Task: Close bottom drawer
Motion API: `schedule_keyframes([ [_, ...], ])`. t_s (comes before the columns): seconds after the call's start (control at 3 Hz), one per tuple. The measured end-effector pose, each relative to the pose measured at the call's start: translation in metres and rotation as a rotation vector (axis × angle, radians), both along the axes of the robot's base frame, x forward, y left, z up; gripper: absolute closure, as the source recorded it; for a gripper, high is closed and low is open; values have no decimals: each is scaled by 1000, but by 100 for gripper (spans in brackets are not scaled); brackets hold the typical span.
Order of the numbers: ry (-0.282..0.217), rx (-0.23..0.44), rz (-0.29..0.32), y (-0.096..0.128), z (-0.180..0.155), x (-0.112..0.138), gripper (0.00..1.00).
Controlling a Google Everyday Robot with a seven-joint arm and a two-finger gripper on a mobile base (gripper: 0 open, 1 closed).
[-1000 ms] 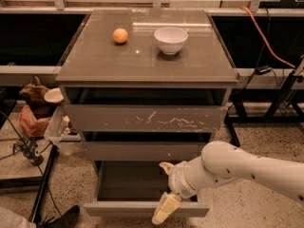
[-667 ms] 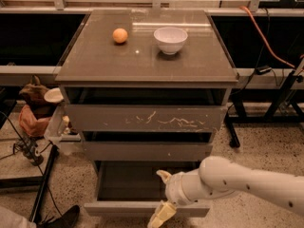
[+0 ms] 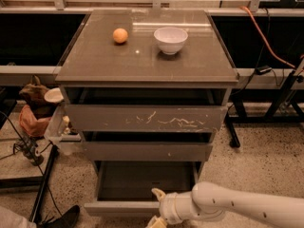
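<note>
Reaching in from the lower right, the white arm (image 3: 237, 208) brings the claw (image 3: 155, 208) to the front of the bottom drawer (image 3: 118, 208), below the near edge of the tabletop (image 3: 142, 68). The claw is open: one yellowish fingertip (image 3: 157, 193) shows above the drawer front and the other (image 3: 153, 222) below it, at the picture's lower edge. I cannot tell whether either touches the front. The bottom drawer is pulled well out, its dark tray (image 3: 142, 179) in plain view. Above it are the middle drawer (image 3: 147, 151) and the scratched top drawer (image 3: 142, 118), each with a dark gap over its front. On the tabletop, an orange (image 3: 120, 35) lies toward the far-left corner, and a white bowl (image 3: 170, 40) stands near the middle, well apart from it.
</note>
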State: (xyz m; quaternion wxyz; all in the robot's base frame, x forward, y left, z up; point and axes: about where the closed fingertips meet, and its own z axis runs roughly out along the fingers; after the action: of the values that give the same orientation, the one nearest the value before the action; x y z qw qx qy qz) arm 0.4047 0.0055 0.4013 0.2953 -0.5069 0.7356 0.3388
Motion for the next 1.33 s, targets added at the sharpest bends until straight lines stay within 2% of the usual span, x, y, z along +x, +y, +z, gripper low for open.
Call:
schedule_keyframes([
  [0.33, 72, 44, 0, 15, -26, -23, 0],
  [0.67, 72, 44, 0, 15, -26, -23, 0],
  [1.0, 91, 77, 1, 20, -41, -25, 0],
  [1.33, 108, 102, -15, 25, -96, -29, 0],
])
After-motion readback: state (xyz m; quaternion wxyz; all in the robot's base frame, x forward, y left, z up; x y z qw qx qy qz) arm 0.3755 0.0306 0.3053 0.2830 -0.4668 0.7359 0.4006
